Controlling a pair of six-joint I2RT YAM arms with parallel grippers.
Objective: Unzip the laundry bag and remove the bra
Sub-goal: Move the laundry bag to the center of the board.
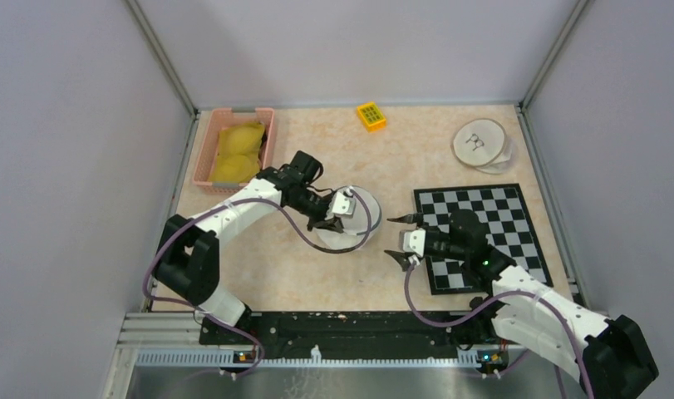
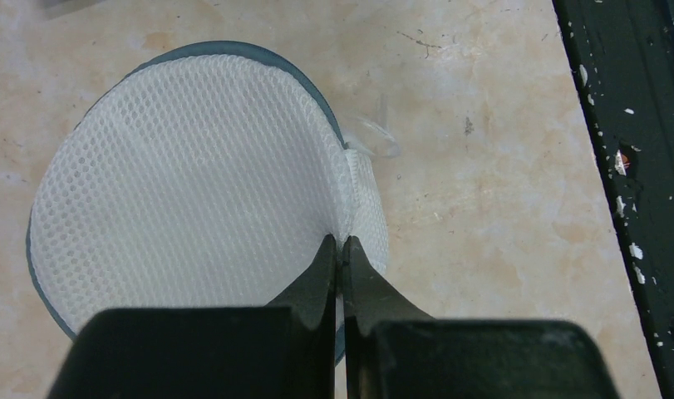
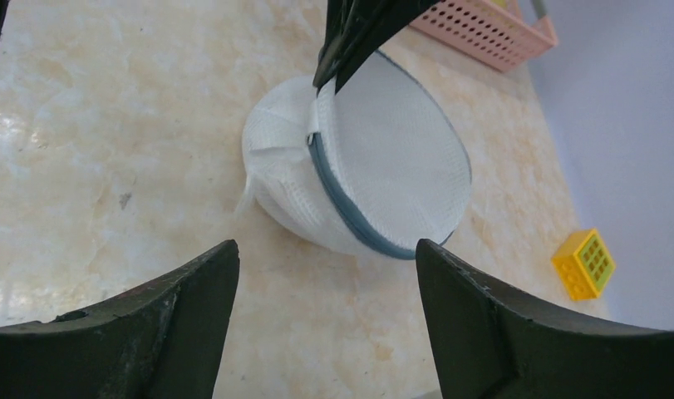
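The round white mesh laundry bag (image 1: pixel 365 212) with grey-blue trim lies mid-table; it also shows in the left wrist view (image 2: pixel 192 183) and the right wrist view (image 3: pixel 391 166). My left gripper (image 1: pixel 335 221) is shut, its tips (image 2: pixel 340 243) pinching the mesh at the bag's edge by the seam. My right gripper (image 1: pixel 391 237) is open and empty, just right of the bag and apart from it (image 3: pixel 327 249). A yellow padded bra (image 1: pixel 236 152) lies in the pink basket (image 1: pixel 202 166). I cannot tell whether the zip is open.
A yellow block (image 1: pixel 371 115) sits at the back. Flat white round pieces (image 1: pixel 481 143) lie back right. A chequered mat (image 1: pixel 491 216) lies under the right arm. Frame posts and grey walls bound the table.
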